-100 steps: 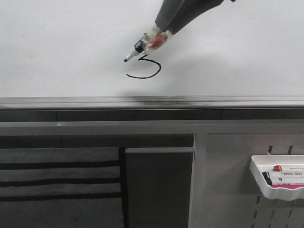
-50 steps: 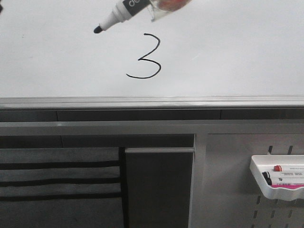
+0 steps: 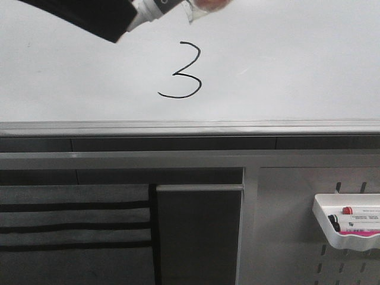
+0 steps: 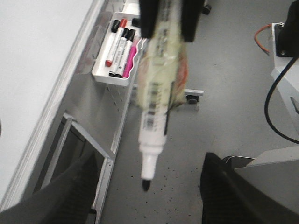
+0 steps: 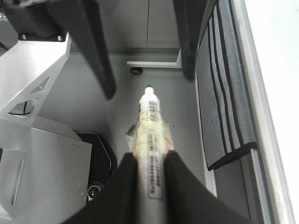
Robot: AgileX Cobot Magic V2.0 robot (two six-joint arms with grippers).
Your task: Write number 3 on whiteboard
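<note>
The number 3 [image 3: 181,71] stands finished in thin black ink on the whiteboard [image 3: 297,59], a little left of the board's middle in the front view and above the grey metal rail [image 3: 178,127] along its lower edge. The digit leans slightly and is small against the board.

The right gripper [image 5: 149,158] is clamped on a whiteboard marker [image 5: 152,140], its two dark fingers pressed against the barrel on both sides. The barrel is wrapped in yellowish clear tape where the fingers grip it. In the front view the marker [image 3: 155,8] shows at the top edge, above and to the left of the digit and apart from it; its tip is hidden behind a black finger of the left gripper [image 3: 89,15].

The left gripper [image 4: 149,186] is spread wide. In its own wrist view the uncapped black tip of the marker [image 4: 154,116] lies between its fingers without touching either. The right wrist view agrees: the left gripper [image 5: 145,60] has one finger on each side of the tip, with clear gaps.

Below the board, a white tray [image 3: 323,222] holding spare markers hangs on a grey perforated pegboard panel [image 3: 285,237] at the right, and a grey cloth with black stripes [image 3: 71,225] hangs at the left
</note>
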